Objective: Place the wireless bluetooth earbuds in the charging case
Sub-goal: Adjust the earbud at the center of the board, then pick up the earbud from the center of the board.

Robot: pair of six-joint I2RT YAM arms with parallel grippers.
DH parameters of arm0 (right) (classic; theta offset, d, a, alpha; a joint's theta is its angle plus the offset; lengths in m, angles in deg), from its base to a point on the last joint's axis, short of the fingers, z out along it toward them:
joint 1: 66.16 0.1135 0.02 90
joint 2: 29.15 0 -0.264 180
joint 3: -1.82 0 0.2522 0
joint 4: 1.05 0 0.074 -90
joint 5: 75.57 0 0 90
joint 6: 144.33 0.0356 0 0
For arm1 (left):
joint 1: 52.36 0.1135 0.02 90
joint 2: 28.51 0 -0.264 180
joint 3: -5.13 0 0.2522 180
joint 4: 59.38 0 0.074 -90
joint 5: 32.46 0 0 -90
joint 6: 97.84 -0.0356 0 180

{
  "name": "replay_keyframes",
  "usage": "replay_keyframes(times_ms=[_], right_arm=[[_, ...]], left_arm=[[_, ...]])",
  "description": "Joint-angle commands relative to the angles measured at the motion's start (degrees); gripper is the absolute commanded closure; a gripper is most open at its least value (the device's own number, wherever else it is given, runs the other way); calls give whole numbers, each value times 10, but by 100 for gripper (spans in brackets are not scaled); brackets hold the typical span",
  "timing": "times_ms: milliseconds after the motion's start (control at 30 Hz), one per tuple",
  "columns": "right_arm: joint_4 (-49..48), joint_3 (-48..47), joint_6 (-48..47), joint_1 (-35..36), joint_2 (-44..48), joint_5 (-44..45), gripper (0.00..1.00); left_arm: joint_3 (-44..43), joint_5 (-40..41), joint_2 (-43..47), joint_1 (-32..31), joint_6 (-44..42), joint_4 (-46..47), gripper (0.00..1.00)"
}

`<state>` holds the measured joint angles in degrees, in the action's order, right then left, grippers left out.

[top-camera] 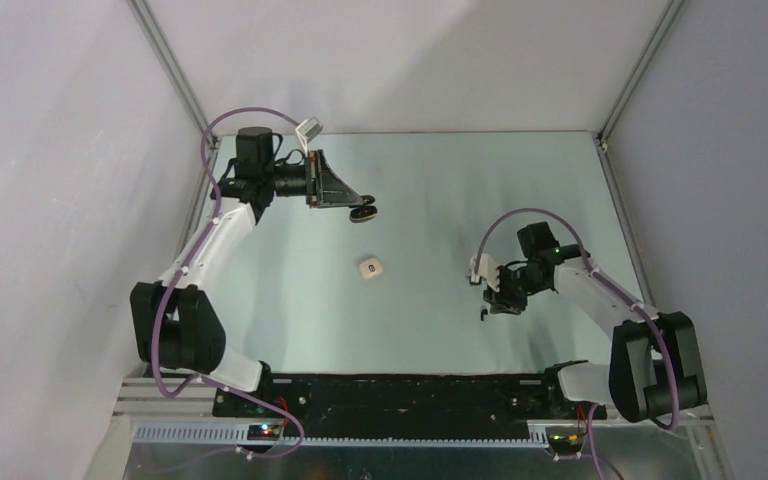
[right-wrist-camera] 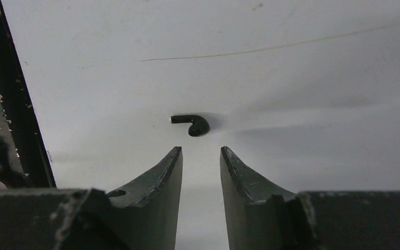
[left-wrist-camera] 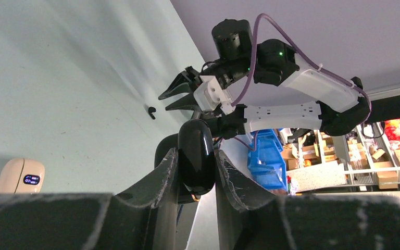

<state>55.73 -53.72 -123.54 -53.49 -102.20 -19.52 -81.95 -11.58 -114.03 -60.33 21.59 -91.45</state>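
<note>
My left gripper (top-camera: 363, 209) is raised over the far left of the table and shut on a glossy black charging case (left-wrist-camera: 197, 148), which stands upright between the fingers (left-wrist-camera: 169, 172). One tiny black earbud (right-wrist-camera: 191, 124) lies on the table just beyond the tips of my right gripper (right-wrist-camera: 200, 152), which is open and empty with the bud ahead of the gap. In the top view the earbud (top-camera: 482, 316) lies by my right gripper (top-camera: 491, 304). It also shows in the left wrist view (left-wrist-camera: 151, 112). The second earbud is not in view.
A beige pebble-like case (top-camera: 370, 268) with a small dark display lies on the table's middle, between the two arms; it also shows in the left wrist view (left-wrist-camera: 21, 177). Grey walls enclose the table on three sides.
</note>
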Motion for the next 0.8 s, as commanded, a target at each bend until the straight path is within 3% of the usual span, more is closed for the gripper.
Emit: replay_keyframes(times_ms=[0, 233, 767], right_arm=[[-50, 12, -86, 23, -12, -33, 62], [-64, 42, -121, 69, -25, 4, 58], [-71, 43, -140, 47, -49, 30, 58]], left_arm=[[-21, 0, 7, 1, -15, 10, 100], [-15, 5, 15, 1, -19, 11, 100], [-15, 7, 18, 1, -19, 10, 100]])
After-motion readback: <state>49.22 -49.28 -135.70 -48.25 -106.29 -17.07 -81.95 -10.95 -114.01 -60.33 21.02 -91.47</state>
